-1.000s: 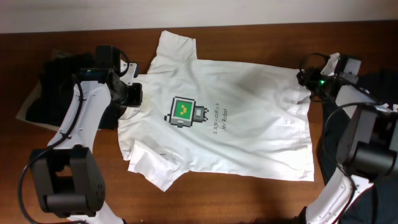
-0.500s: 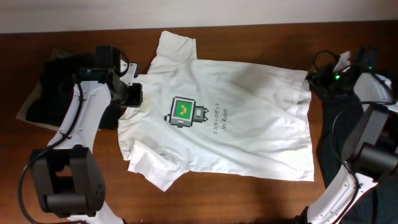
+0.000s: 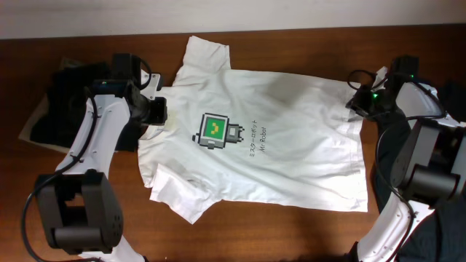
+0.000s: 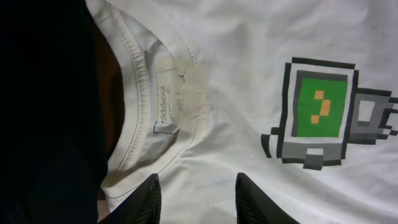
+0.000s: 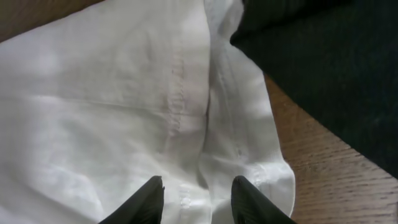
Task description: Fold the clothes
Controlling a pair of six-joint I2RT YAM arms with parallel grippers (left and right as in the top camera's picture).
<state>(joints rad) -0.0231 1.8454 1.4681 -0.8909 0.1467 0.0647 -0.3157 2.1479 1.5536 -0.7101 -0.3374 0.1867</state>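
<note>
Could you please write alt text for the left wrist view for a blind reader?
A white cotton T-shirt lies flat, its ribbed neckline with a sewn-in label at left and a green-and-grey pixel robot print at right. Black fabric fills the left edge, and the left tool holds its dark fingertips apart over the shirt.

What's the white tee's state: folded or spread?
Spread. The white T-shirt lies flat, print up, both sleeves out; its hem corner and lower sleeve are rumpled.

White tee (image 3: 306, 138) w/ green-grey pixel robot print (image 3: 215, 132); blk tee (image 3: 62, 102); brown table (image 3: 255, 233)
</note>
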